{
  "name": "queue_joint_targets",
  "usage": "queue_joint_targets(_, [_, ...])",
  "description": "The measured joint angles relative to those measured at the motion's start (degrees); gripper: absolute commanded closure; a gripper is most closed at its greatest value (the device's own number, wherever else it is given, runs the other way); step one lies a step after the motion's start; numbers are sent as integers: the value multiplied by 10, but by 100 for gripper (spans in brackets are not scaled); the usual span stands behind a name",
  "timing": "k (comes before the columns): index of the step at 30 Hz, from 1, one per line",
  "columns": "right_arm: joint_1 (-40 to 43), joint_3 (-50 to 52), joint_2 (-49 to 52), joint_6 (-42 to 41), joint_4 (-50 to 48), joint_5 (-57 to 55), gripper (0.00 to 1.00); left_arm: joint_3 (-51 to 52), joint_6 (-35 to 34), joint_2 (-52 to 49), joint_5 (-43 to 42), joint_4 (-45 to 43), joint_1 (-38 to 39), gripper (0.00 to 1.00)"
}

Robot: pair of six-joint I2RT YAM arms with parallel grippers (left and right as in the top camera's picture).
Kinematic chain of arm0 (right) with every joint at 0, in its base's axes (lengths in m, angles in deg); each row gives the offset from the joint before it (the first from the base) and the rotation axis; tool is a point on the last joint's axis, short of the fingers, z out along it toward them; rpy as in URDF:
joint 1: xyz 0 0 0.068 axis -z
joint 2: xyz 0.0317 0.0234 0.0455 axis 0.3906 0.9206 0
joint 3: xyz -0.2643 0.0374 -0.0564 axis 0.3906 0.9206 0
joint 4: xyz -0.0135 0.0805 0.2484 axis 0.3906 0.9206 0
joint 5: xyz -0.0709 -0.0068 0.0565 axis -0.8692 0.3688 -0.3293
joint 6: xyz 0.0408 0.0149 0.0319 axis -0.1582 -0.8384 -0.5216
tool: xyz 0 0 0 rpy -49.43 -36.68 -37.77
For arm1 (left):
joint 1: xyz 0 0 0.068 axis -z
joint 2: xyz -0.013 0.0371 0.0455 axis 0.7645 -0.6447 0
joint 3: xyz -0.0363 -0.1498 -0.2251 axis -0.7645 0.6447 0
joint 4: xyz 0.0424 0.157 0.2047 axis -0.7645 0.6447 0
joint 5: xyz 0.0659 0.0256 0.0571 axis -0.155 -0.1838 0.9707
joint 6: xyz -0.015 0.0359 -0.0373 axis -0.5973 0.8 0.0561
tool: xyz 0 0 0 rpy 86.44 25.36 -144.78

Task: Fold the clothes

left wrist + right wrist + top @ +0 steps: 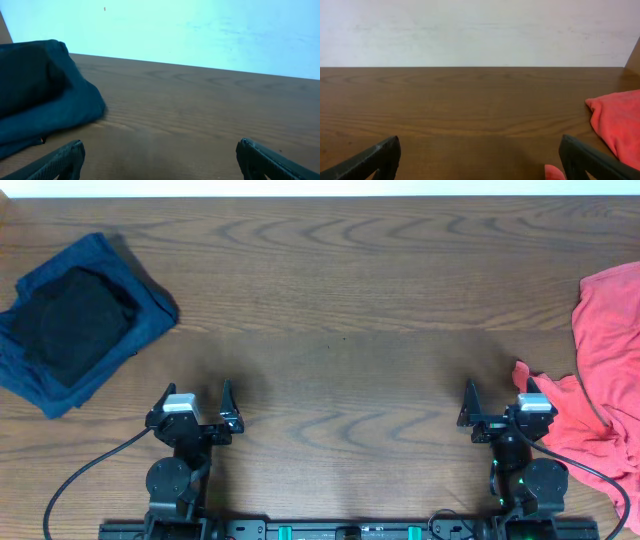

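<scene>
A folded black garment [75,320] lies on top of a navy blue garment [150,315] at the table's far left; the navy one also shows in the left wrist view [45,100]. A crumpled coral-red garment [605,370] lies at the right edge and shows in the right wrist view [615,122]. My left gripper [192,402] is open and empty near the front edge, to the right of the dark pile. My right gripper [497,402] is open and empty, its right finger beside a flap of the coral-red garment.
The wooden table [340,310] spans the view. Black cables [90,470] run from both grippers outward and down to the front edge. A pale wall [480,30] stands behind the table's far edge.
</scene>
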Motion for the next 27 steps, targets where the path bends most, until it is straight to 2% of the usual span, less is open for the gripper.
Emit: queue_joint_targets(27, [0,0,0,0,0,0,1,0,0,0,-9,0,0,2])
